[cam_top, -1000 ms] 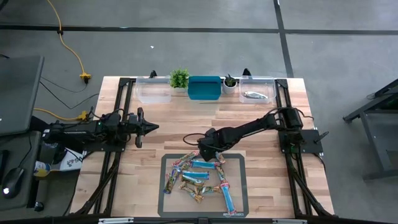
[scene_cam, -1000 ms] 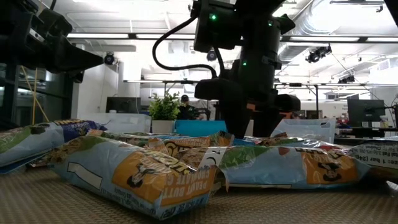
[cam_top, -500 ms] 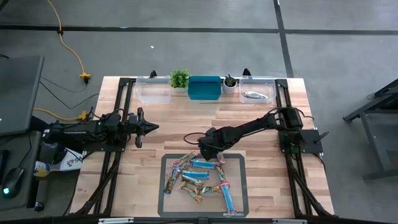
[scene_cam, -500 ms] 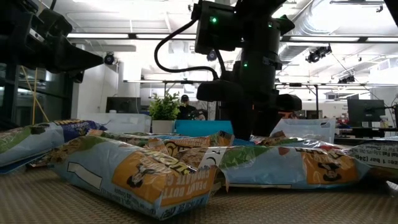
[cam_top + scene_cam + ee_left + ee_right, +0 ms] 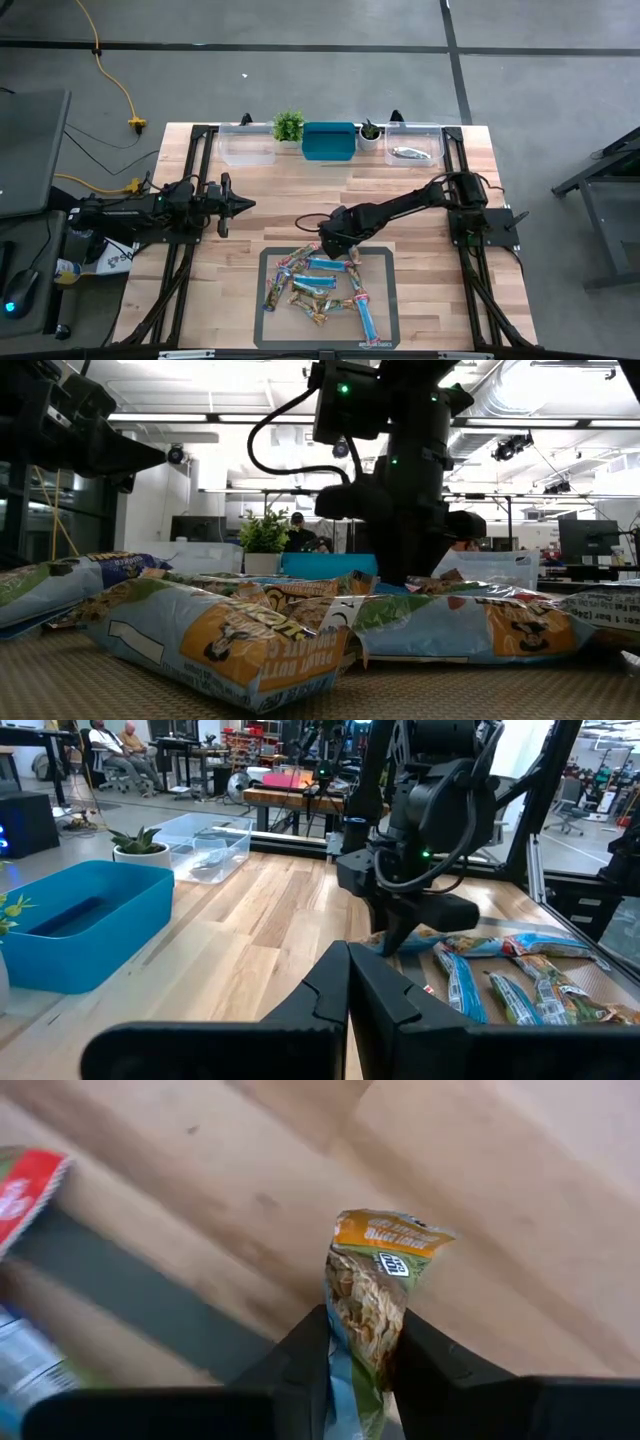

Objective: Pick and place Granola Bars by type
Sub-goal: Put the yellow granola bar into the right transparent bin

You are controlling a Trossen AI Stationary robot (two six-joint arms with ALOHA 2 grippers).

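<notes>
looking down from the high view, i have the right gripper lowered at the far edge of the dark mat near the front of the table, right over the heap of granola bars. my right wrist view shows its two fingers pinching one bar between them, the wrapper end with an orange band and a green patch standing up past the fingertips, the bare wood and the mat's dark border behind it. in that same view a red wrapper lies on the mat off to one side.

from the low view the other bars lie flat and overlapping on the mat, light blue ones among brown and multicoloured ones, with the right arm's dark body above them.

my left gripper waits over the left part of the table, well apart from the mat, and in the left wrist view its fingers are pressed together with nothing between them.

along the far edge of the table i see a clear bin, a leafy plant, a blue bin, a small potted plant and a second clear bin with one silvery wrapped thing lying in it.
</notes>
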